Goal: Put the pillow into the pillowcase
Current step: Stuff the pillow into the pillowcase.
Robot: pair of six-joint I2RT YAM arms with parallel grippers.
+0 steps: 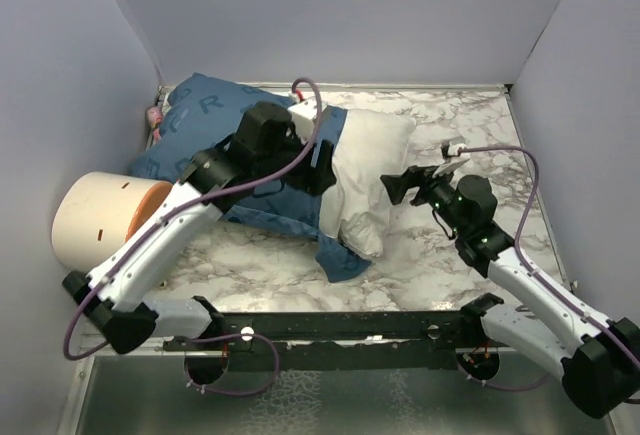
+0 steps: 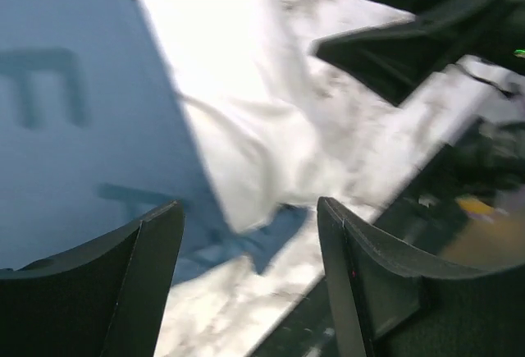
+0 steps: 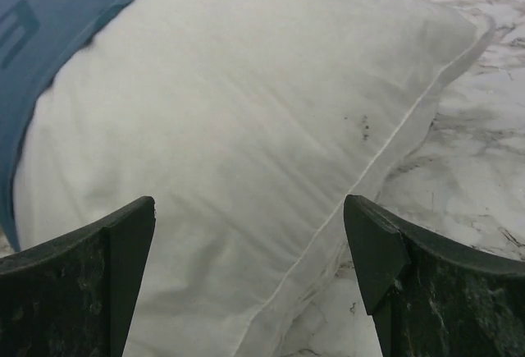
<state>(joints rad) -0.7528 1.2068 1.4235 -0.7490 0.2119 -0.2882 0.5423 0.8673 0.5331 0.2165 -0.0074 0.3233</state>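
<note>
A white, grey-veined marble-patterned tabletop (image 1: 470, 115) is closed in by plain pale lilac walls (image 1: 300, 15) on the left, far and right sides. A cream cylinder with a peach-orange end face (image 1: 100, 217) lies on its side at the left edge. A small pink object (image 1: 155, 113), too small to identify, sits in the far left corner, and a black perforated metal bar (image 1: 350, 327) runs along the near edge.

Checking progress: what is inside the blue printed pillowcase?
The plump white fabric pillow is partly inside the blue printed pillowcase, one end sticking out. Cloth hides how deep it reaches.

Bright, even light; L wrist cam blurred.
</note>
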